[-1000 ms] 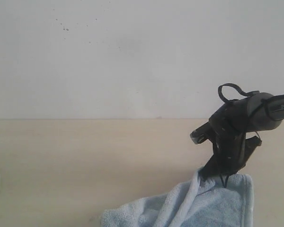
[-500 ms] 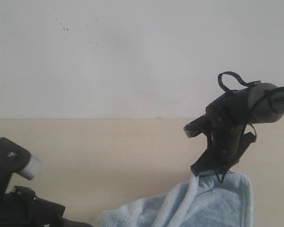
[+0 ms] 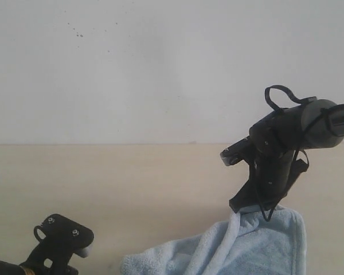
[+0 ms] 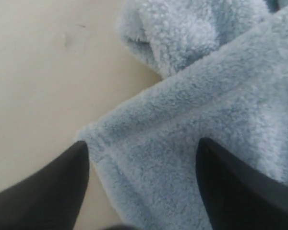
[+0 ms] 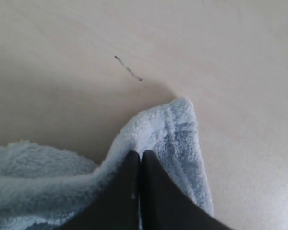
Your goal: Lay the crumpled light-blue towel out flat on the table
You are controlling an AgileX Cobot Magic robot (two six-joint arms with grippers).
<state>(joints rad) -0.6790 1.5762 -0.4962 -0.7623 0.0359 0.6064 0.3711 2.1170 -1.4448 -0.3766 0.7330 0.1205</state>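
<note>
Right gripper (image 5: 140,155): jaws pressed together with no gap, pinching a fold of the towel (image 5: 182,124) at its hemmed edge. In the wrist view, the cloth rises from both sides into the closed tips. A rounded, hemmed corner stands just beyond them, lifted above the table (image 5: 206,38). A short dark mark (image 5: 128,68) lies on the table a little beyond that corner.

Left gripper (image 4: 141,148): jaws wide apart and holding nothing. A hemmed corner of the towel lies between the two dark fingers (image 4: 48,191). One finger is over bare table just beside the corner and the other is over the pile. I cannot tell whether either tip touches the cloth. Beyond the corner, a thick rolled bunch of towel sits on the table.

From the exterior camera, the right arm reaches in from the right edge with its wrist angled down. The towel hangs from its tip in a raised ridge, then slopes down towards the bottom edge. The cloth is crumpled and folded over itself at the lower right of the table, and its lower part is cut off by the frame. The left arm (image 3: 60,238) is low at the bottom left, near the towel's left end. The white wall (image 3: 160,69) meets the table behind.
</note>
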